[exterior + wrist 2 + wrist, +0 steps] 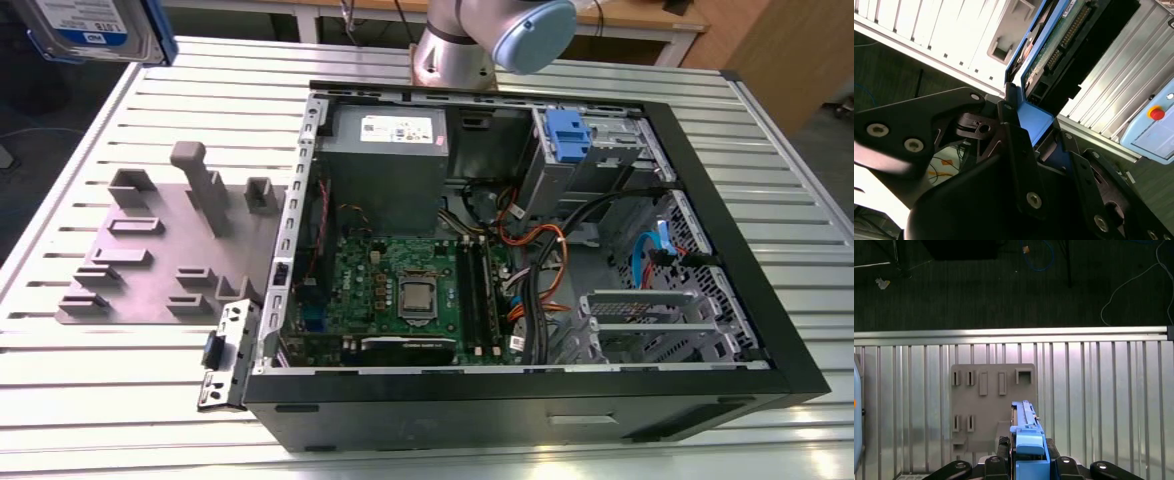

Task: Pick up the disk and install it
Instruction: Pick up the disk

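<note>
While held over the grey fixture plate, the disk is airborne. Its blue carrier is pinched in the gripper.

The disk is showing a silvery metal body with a glossy paper label, and its bright blue carrier is looking like smooth plastic. The gripper is showing matt black parts with shiny screw heads. The table is gleaming as ribbed bare metal. The grey fixture is looking matt, and the computer case is pairing a matt black shell with dull sheet metal inside.
</note>
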Robot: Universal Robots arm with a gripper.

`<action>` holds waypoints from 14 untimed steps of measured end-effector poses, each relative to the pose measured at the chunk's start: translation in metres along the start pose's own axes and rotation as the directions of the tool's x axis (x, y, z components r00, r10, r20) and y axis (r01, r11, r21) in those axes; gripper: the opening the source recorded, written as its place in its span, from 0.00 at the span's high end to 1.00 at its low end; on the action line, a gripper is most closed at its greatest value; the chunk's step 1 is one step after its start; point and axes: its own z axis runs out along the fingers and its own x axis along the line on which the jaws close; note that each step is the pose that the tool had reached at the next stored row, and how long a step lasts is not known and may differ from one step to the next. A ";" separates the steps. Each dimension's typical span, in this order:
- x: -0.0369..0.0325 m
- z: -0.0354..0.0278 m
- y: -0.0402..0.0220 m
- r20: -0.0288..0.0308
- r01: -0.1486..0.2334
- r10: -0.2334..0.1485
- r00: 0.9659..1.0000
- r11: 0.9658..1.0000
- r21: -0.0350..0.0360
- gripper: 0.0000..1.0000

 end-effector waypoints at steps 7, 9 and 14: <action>-0.0002 -0.0001 -0.0046 0.000 0.000 0.000 1.000 1.000 0.000 0.63; -0.0002 -0.0001 -0.0057 0.000 0.000 0.000 1.000 1.000 0.000 0.63; -0.0003 -0.0001 -0.0077 0.000 0.000 0.000 1.000 1.000 0.000 0.63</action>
